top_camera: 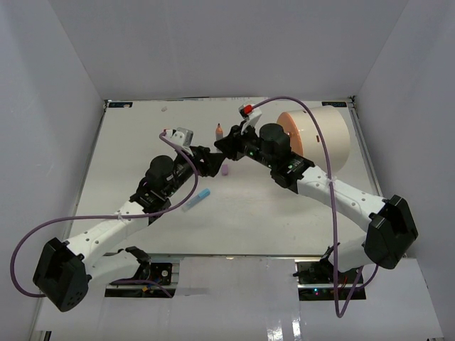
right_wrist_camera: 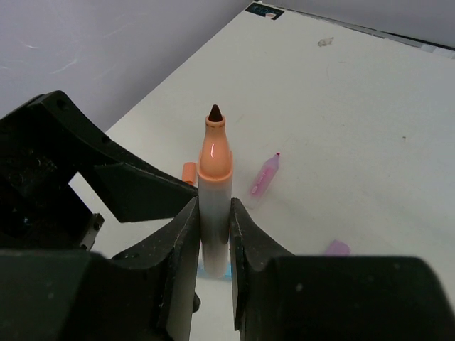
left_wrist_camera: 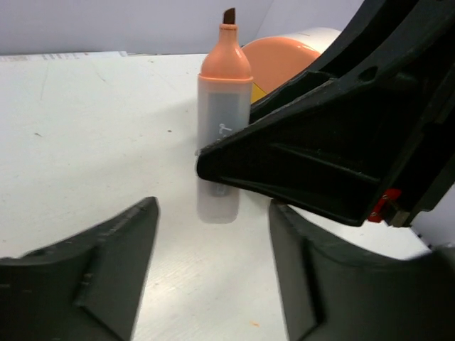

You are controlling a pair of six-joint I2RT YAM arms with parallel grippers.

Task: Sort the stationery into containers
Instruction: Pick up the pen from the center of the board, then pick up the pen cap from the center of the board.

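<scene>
Robot-lab test cell: bare white walls (top_camera: 50,71) around a table (top_camera: 135,142) with left arm (top_camera: 106,231) and right arm (top_camera: 348,199).

**Orange, cream and pastel on a white table**

The highlighter (right_wrist_camera: 214,177) has a salmon-orange collar, a frosted clear barrel and a dark brown tip. The drum (top_camera: 328,138) is cream-white, its round face orange. The table (top_camera: 135,149) is white; on it are a translucent pink marker (right_wrist_camera: 264,174), a lilac cap (right_wrist_camera: 336,247) and a light blue pen (top_camera: 197,199). A small orange piece (right_wrist_camera: 188,172), possibly a cap, is half hidden. The cables (top_camera: 284,98) are purple.
</scene>
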